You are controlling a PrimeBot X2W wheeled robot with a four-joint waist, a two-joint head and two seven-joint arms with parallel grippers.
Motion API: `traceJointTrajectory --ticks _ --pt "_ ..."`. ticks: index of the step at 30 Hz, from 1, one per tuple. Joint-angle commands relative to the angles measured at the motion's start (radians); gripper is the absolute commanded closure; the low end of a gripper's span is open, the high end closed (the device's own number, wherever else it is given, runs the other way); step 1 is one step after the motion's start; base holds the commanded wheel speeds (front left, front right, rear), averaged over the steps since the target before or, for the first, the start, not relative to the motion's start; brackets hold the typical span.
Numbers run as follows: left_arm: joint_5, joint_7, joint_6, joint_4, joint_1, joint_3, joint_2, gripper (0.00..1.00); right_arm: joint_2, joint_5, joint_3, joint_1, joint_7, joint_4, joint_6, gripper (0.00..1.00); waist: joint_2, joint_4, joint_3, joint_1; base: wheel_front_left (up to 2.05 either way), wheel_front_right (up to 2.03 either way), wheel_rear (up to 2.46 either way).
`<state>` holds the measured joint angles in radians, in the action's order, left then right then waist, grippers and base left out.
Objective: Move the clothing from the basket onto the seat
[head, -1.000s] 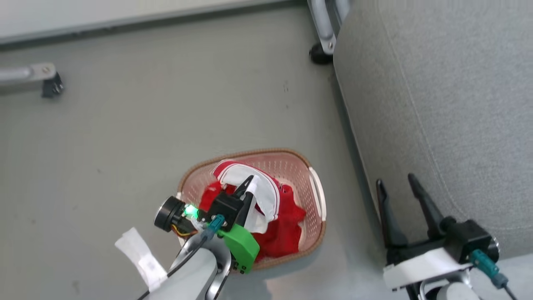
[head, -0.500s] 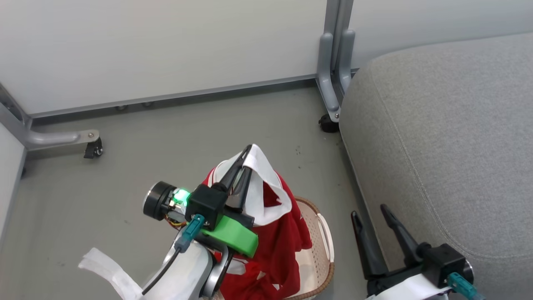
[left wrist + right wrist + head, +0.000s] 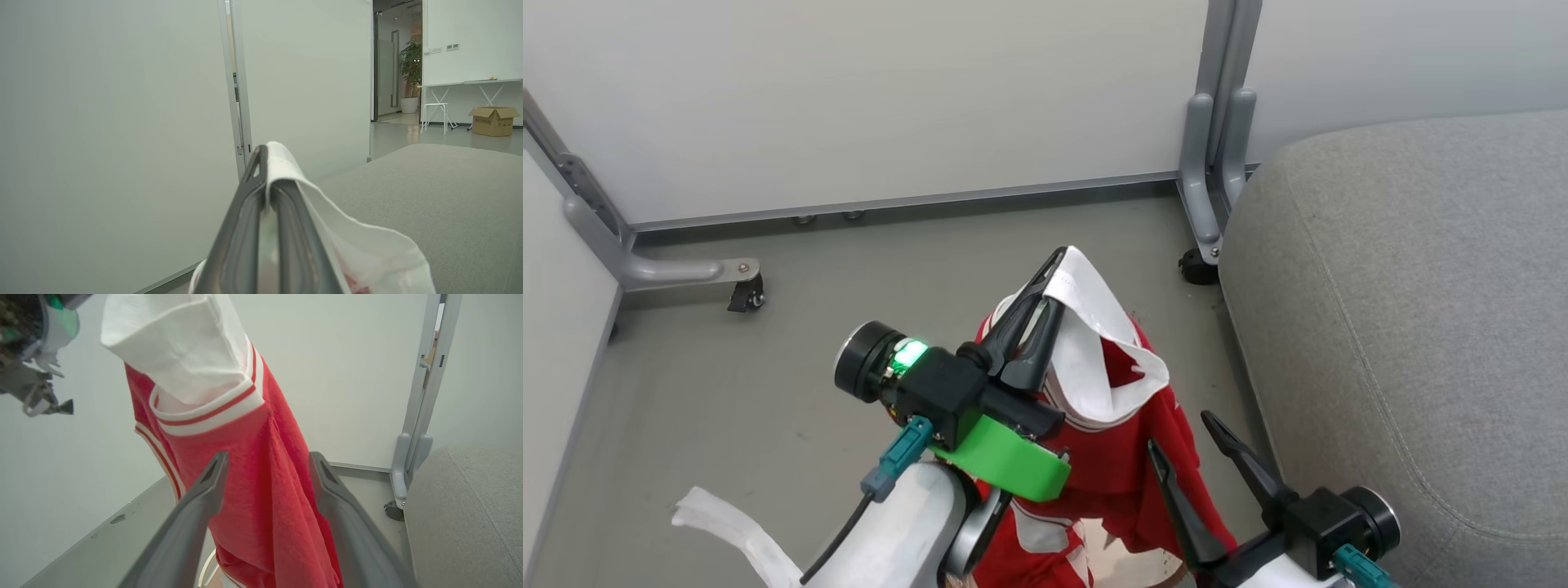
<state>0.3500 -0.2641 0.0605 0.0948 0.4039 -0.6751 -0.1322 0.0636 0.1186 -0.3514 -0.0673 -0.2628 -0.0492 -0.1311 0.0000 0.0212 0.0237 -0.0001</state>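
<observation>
Change: left gripper point(image 3: 1054, 279) has risen and drawn the jersey point(image 3: 1115, 465) further up from the basket point(image 3: 207, 566); right gripper point(image 3: 1178, 430) has swung in from beside the seat point(image 3: 1405, 327) to the hanging cloth; head camera has tilted up too, so part of the shift is the view's own.
Left jaws: closed tight on a fold of the jersey's white lining, pinched right at the tips; the fold spills over to their right in the left wrist view.
Jersey: hangs straight down from the left jaws, long axis vertical, red body and striped trim below the lining; its hem runs off the bottom of the head view, so whether it has cleared the basket cannot be told.
Basket: below the left jaws, under the cloth; a pale loop that looks like its handle peeps out beneath the hem in the right wrist view.
Right jaws: wide apart, holding nothing; red cloth sits framed between the two fingers in the right wrist view, ahead of the tips or just within the gap, I cannot tell which.
Seat: right of both pairs of jaws, apart from the left pair, near the right pair; its top lies lower than the left tips.
Turning point: seat lies rightward of the left jaws, so the carry is judged a sideways sweep to the right with the cloth trailing below; right arm is nearer the seat, left arm has the hold.
</observation>
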Motion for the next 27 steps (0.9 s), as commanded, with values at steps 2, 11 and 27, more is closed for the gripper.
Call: traceJointTrajectory --ticks 2,11,27 --pt "0.007 0.0 -0.008 -0.029 0.011 -0.002 0.01 1.0 0.011 -0.023 0.003 0.018 -0.003 -0.026 0.001 0.0 0.0 -0.011 0.007 0.0001 0.0 0.0 0.0" --pt "0.016 0.038 0.0 -0.155 0.023 -0.028 0.022 1.0 0.011 -0.07 0.027 0.03 -0.003 -0.169 0.001 0.0 0.0 -0.035 0.017 0.0001 0.0 0.0 0.0" --pt "-0.004 0.065 0.04 -0.093 -0.003 -0.024 -0.017 1.0 0.022 -0.002 -0.051 0.002 -0.003 -0.171 0.001 1.0 0.0 -0.035 0.004 0.0001 0.0 0.0 0.0"
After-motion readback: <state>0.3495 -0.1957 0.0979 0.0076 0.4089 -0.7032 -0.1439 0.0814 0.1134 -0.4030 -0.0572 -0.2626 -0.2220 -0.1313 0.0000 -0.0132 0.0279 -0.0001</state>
